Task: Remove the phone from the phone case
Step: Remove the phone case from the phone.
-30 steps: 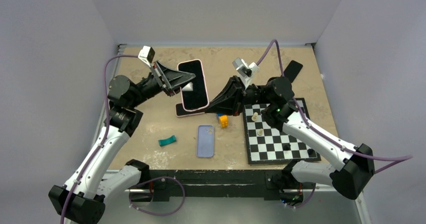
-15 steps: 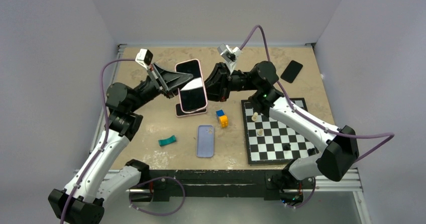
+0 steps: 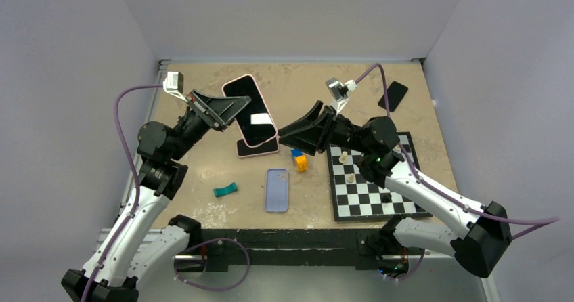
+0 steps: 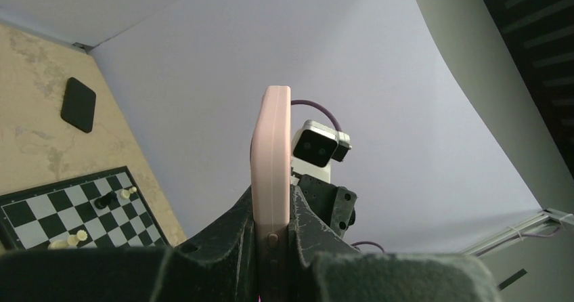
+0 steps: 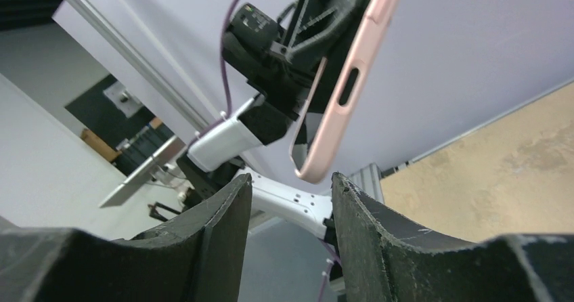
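While the left gripper (image 3: 235, 105) pinches the pink-cased phone (image 3: 251, 112) aloft and tilted above the table (image 3: 203, 160), the right gripper (image 3: 284, 131) sits spread just beside its lower corner.

Left wrist: the fingers (image 4: 233, 234) clamp the pink case (image 4: 271, 153) edge-on.

Right wrist: its fingers (image 5: 223, 207), spread, flank the case's corner; whether they touch it is unclear.

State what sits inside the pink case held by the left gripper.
The phone, dark screen showing, fills the case clamped in the left gripper. The case covers its back and edges.
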Controlling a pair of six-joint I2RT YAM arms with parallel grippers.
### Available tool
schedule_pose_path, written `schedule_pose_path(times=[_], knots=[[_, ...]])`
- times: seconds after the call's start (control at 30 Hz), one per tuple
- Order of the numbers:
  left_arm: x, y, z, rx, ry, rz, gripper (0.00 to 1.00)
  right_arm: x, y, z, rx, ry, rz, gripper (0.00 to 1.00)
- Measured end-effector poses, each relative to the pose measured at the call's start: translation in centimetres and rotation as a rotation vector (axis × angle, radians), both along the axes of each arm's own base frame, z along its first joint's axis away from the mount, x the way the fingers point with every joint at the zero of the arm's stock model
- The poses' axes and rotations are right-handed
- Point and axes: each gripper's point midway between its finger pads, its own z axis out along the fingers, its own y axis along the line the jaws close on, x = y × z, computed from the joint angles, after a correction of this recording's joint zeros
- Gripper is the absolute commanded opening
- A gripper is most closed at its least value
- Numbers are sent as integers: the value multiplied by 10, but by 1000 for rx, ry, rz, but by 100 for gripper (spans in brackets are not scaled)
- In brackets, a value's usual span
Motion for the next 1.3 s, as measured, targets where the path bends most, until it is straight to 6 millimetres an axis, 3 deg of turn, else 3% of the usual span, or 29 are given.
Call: schedule_pose_path(times=[0.13, 0.47, 0.67, 0.93, 1.13, 1.3], knots=[[2, 0, -3, 7, 6, 7, 0, -1, -3, 11, 43, 50, 5, 47], [6, -2, -7, 10, 21, 5, 0, 9, 8, -4, 13, 133, 23, 25], [6, -1, -5, -1, 23, 1, 0, 10, 11, -1, 18, 124, 36, 0], [6, -7, 8, -87, 42, -85, 0, 8, 11, 11, 54, 14, 84, 0], [3, -12, 22, -173, 49, -194, 0, 2, 15, 20, 153, -93, 245, 0], [-4, -9, 31, -202, 29, -223, 0, 4, 22, 13, 196, -75, 351, 0]])
